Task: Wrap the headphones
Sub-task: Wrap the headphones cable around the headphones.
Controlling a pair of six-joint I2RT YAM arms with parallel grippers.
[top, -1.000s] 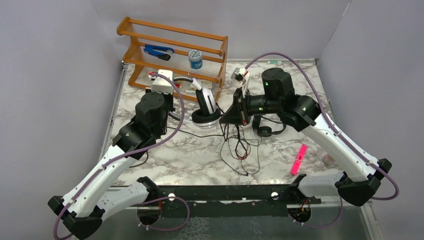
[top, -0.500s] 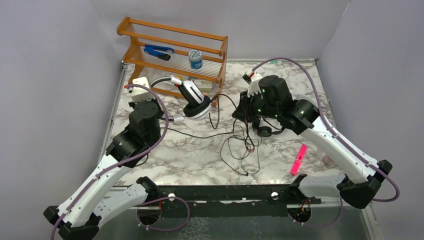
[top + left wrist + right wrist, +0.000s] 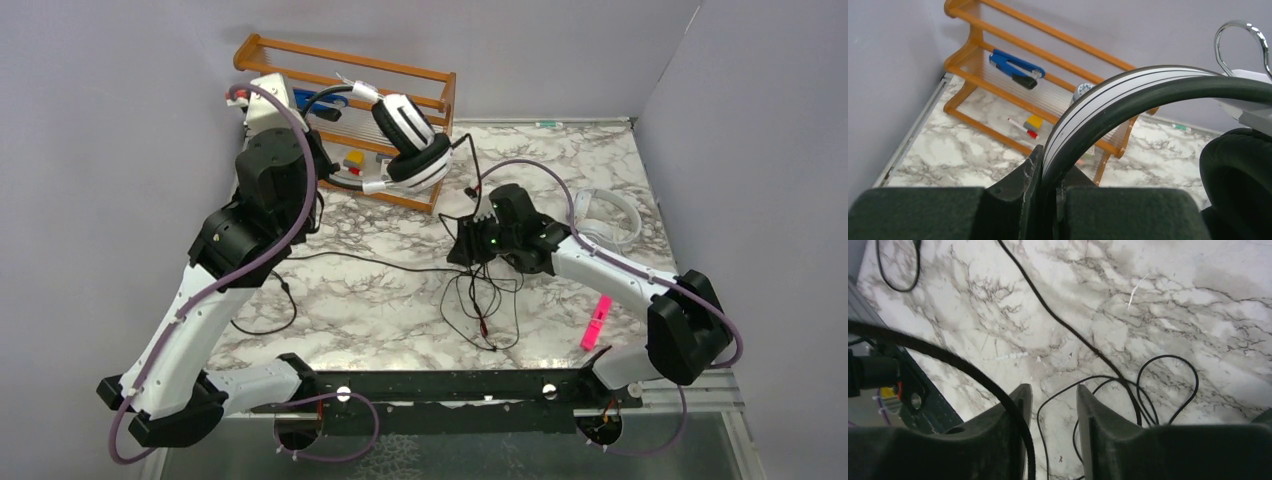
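My left tool (image 3: pixel 1048 172) clamps the white headphones (image 3: pixel 410 142), far left; my right tool (image 3: pixel 1053 402) gapes above the black cord (image 3: pixel 1070 332).

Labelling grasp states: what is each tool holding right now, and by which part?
Left tool is shut on the white headphones, clamped on the headband. Right tool is open above the loose black cord, holding nothing.

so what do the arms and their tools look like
The left arm and right arm have white shell links, chunky black joints and a purple cable running along each. Small green lights glow near the right wrist. The left tool and right tool each have two blocky matte-black fingers.
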